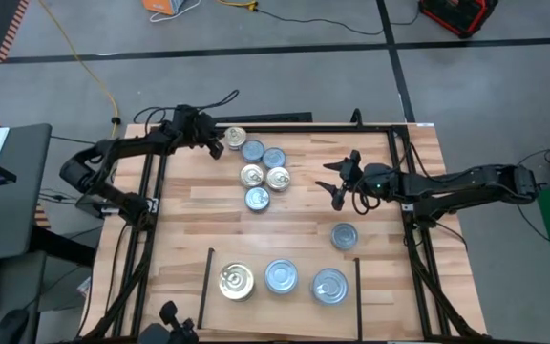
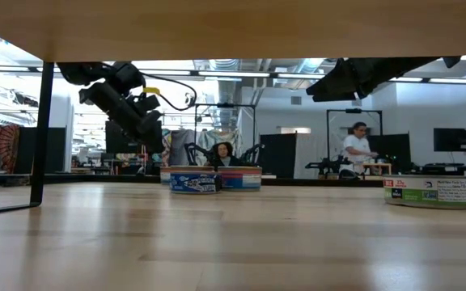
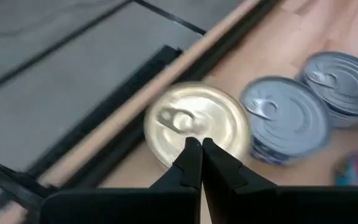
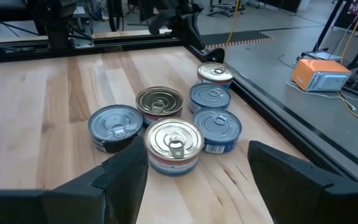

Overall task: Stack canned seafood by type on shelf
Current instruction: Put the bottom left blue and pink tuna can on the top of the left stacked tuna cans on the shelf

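Note:
Six canned seafood tins cluster at the table's far middle. The farthest left is a gold-topped tin (image 1: 236, 138) (image 3: 194, 121), with silver-topped, blue-sided tins (image 1: 253, 150) (image 3: 284, 118) beside it. My left gripper (image 1: 217, 146) (image 3: 201, 148) is shut, its tips at that gold tin's left rim. My right gripper (image 1: 342, 179) (image 4: 197, 180) hangs open to the right of the cluster, pointing at it with nothing between its fingers. One silver tin (image 1: 344, 236) lies alone on the wood. On the shelf (image 1: 304, 308) at the near edge stand a gold tin (image 1: 236, 281) and two silver tins (image 1: 282, 277) (image 1: 329, 286). My left gripper's shut fingertips (image 3: 191, 155) come slanting down from the table's left, at the gold tin's rim (image 3: 173, 158). Whether they touch the tin I cannot tell. The tin stands flat on the table.
A black metal frame (image 1: 294, 127) runs round the table's edges, close behind the gold tin. Bare wood lies between the cluster and the shelf. In the low view, people show in the room beyond the table.

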Robot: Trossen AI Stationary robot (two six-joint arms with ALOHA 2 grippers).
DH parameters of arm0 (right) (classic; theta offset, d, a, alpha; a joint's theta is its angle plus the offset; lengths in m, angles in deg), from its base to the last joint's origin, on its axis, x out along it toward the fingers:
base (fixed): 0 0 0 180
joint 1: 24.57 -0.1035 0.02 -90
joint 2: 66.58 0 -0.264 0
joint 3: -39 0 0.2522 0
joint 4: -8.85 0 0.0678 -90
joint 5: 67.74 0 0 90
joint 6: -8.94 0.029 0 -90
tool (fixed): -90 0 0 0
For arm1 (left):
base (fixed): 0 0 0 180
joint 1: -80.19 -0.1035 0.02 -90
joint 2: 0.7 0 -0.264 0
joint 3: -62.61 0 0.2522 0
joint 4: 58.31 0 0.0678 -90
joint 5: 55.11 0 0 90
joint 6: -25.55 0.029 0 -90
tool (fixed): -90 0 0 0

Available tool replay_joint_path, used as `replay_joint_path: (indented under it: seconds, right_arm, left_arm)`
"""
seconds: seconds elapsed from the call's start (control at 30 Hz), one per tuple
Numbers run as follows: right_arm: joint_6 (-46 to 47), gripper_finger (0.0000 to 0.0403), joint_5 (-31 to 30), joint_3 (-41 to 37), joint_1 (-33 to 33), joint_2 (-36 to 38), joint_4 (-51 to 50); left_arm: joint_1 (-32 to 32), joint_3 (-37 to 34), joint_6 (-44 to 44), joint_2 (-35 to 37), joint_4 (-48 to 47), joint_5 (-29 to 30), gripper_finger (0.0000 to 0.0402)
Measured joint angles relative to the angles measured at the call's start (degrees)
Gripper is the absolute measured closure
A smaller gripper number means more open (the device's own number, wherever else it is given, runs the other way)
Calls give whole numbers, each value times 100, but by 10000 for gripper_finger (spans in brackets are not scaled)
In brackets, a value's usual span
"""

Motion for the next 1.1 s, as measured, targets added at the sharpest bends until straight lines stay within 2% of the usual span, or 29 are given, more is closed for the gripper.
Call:
replay_joint_path:
  seconds: [0.23, 0.43, 0.6, 0.7, 0.77, 0.9, 1.1]
  right_arm:
    - [-4, 101, 0, 0, 1, 0, -11]
    - [-50, 101, -2, 0, 2, 0, 31]
    - [-5, 101, -7, 0, -53, -1, 150]
    - [70, 101, -7, 0, -101, 0, 147]
    - [81, 101, -9, 0, -141, 0, 149]
    - [103, 101, -11, 0, -223, 0, 171]
    - [127, 101, -10, 0, -251, -1, 171]
  left_arm:
    - [318, -496, 191, 479, -326, -314, 401]
    - [937, -1017, 609, 623, -267, -1333, 402]
    - [1440, -1091, 886, 624, -74, -1321, 402]
    - [1668, -1091, 617, 624, 221, -1225, 402]
    - [1796, -1091, 378, 624, 390, -911, 399]
    - [1979, -1091, -22, 624, 453, -248, 365]
    - [2127, -1089, -900, 583, 491, -135, 262]
